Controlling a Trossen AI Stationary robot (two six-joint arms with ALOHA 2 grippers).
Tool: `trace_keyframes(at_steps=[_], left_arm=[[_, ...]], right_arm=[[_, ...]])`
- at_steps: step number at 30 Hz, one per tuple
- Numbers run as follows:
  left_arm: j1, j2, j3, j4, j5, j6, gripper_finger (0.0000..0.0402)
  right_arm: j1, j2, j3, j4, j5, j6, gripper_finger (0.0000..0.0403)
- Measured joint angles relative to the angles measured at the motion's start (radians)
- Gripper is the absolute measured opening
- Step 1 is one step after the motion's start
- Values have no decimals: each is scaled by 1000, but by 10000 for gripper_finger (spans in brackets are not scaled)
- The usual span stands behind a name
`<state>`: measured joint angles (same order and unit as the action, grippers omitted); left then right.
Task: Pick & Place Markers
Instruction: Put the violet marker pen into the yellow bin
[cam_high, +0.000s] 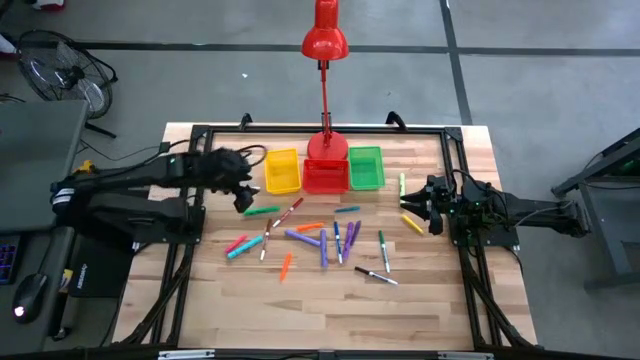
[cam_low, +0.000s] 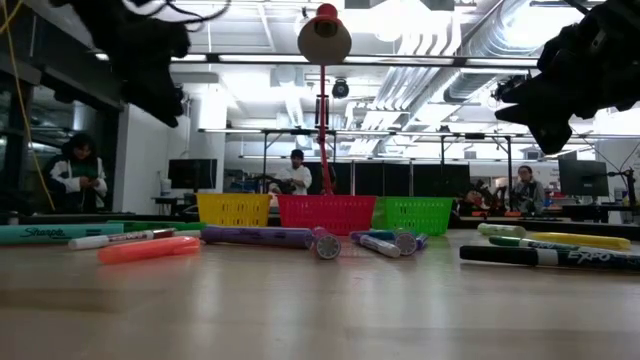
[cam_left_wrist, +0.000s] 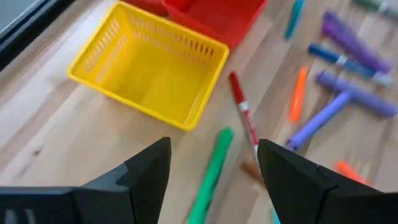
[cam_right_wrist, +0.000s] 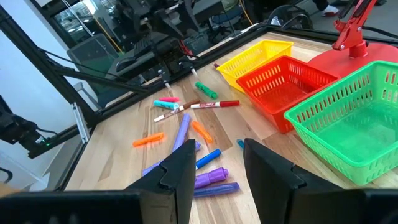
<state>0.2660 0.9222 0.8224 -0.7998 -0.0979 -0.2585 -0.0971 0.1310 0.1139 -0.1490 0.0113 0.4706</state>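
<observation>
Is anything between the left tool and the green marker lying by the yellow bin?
Nothing visible. The left tool hangs open above the table, and the green marker lies on bare wood below its fingers. A red marker lies close beside it, and the yellow bin sits clear to one side.

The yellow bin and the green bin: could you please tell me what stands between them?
The red bin stands between the yellow bin and the green bin, flanked closely by both, as the high view shows.
</observation>
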Motion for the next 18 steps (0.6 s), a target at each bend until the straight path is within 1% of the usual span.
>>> trace_keyframes(at_steps=[5,7,10,13,18], left_arm=[[55,200,135,-160,47,95,238],[78,279,175,-224,64,124,238],[110,389,218,-279,70,185,238],[138,460,237,-300,58,261,238],[177,541,238,-302,59,302,238]], right_arm=[[0,0,0,0,0,0,124],[0,0,0,0,0,0,124],[0,0,0,0,0,0,124],[0,0,0,0,0,0,124],[0,0,0,0,0,0,124]])
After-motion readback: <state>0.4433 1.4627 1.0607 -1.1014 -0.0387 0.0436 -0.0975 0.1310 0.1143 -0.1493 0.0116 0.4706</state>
